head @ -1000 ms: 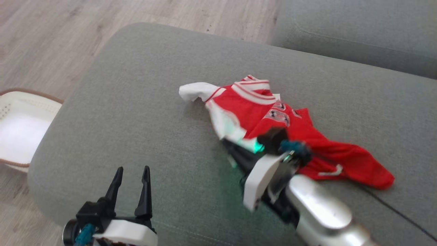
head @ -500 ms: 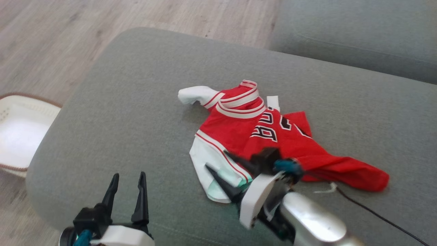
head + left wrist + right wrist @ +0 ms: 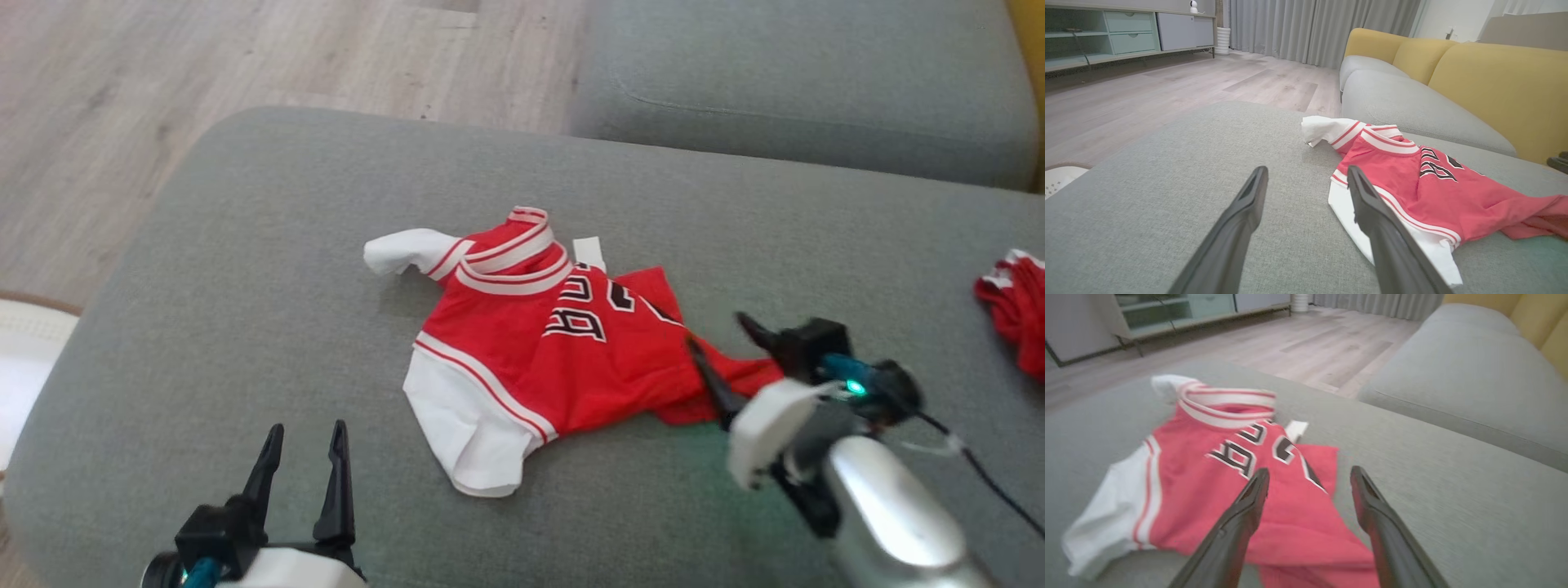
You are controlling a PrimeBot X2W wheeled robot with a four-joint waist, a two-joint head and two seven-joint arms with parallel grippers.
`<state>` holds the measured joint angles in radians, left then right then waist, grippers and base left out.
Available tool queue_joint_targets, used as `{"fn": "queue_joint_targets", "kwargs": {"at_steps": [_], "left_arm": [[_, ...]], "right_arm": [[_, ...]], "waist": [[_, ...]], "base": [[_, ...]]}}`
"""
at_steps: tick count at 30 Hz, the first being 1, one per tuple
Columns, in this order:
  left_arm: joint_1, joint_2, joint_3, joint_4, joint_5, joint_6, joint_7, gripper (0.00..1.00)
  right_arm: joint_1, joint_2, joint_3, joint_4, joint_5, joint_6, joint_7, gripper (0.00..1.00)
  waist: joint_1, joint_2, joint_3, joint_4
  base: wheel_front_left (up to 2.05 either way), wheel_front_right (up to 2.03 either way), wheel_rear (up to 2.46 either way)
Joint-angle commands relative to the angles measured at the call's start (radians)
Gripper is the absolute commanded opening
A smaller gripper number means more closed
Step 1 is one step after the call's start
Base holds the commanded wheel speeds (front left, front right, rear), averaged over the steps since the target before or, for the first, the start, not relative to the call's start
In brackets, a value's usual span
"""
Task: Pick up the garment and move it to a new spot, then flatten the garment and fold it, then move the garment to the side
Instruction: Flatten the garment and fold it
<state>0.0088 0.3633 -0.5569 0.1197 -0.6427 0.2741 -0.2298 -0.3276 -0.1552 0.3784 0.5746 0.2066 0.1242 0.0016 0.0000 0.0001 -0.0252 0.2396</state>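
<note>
The garment (image 3: pixel 522 351) is a small red jersey with white sleeves, a striped collar and black numbers. It lies partly spread on the grey sofa seat (image 3: pixel 245 269), its lower red end bunched. My right gripper (image 3: pixel 718 333) is open just over that bunched right end and holds nothing. In the right wrist view the garment (image 3: pixel 1208 473) lies under and left of the right gripper (image 3: pixel 1310 473). My left gripper (image 3: pixel 306 429) hangs open near the seat's front left. In the left wrist view the garment (image 3: pixel 1412 183) is to the right of the left gripper (image 3: pixel 1306 171).
Another red and white cloth (image 3: pixel 1012 306) lies at the seat's right edge. A white basket (image 3: pixel 24 359) stands on the wood floor (image 3: pixel 122 98) at left. A second grey cushion (image 3: pixel 775 82) and yellow backrests (image 3: pixel 1494 81) lie beyond. A black cable (image 3: pixel 992 494) trails from the right wrist.
My right gripper opened, let go of the garment's white sleeve and swung right to its red end. The garment now lies flatter. The head camera shifted; the left gripper stayed open.
</note>
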Motion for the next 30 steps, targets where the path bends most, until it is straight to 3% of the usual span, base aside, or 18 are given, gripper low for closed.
{"fn": "queue_joint_targets", "kwargs": {"at_steps": [1,12,23,24,25,27,30], "left_arm": [[-0.029,0.017,0.031,-0.035,-0.008,0.004,-0.006,1.00],[-0.041,0.013,0.026,-0.034,-0.008,0.002,-0.008,1.00],[-0.070,0.008,0.030,-0.026,-0.004,-0.001,-0.014,1.00],[-0.071,0.008,0.031,-0.025,-0.004,-0.001,-0.014,1.00],[-0.072,0.008,0.032,-0.024,-0.004,-0.001,-0.015,1.00],[-0.072,0.008,0.034,-0.022,-0.004,-0.001,-0.016,1.00],[-0.069,0.008,0.038,-0.019,-0.004,0.001,-0.018,1.00]], "right_arm": [[-0.013,-0.019,0.000,-0.045,-0.025,0.007,0.014,1.00],[0.045,-0.157,-0.047,-0.104,-0.055,0.007,0.170,1.00],[-0.027,-0.174,-0.040,0.023,0.010,0.007,0.208,0.98],[-0.035,-0.175,-0.036,0.034,0.012,0.007,0.203,0.75],[-0.042,-0.175,-0.032,0.043,0.015,0.007,0.197,0.35],[-0.056,-0.175,-0.026,0.058,0.020,0.007,0.184,0.00],[-0.076,-0.179,-0.019,0.072,0.019,0.007,0.157,0.00]], "waist": [[0.0000,-0.0001,0.006,-0.007],[0.0000,-0.0001,0.041,-0.006],[0.0000,-0.0001,0.088,0.013],[0.0000,-0.0001,0.090,0.013],[0.0000,-0.0001,0.092,0.013],[0.0000,-0.0001,0.093,0.011],[0.0000,-0.0001,0.093,0.003]], "base": [[0.00,0.00,0.00],[0.00,0.00,0.00],[0.00,0.00,0.00],[0.00,0.00,0.00],[0.00,0.00,0.00],[0.00,0.00,0.00],[0.00,0.00,0.00]]}}
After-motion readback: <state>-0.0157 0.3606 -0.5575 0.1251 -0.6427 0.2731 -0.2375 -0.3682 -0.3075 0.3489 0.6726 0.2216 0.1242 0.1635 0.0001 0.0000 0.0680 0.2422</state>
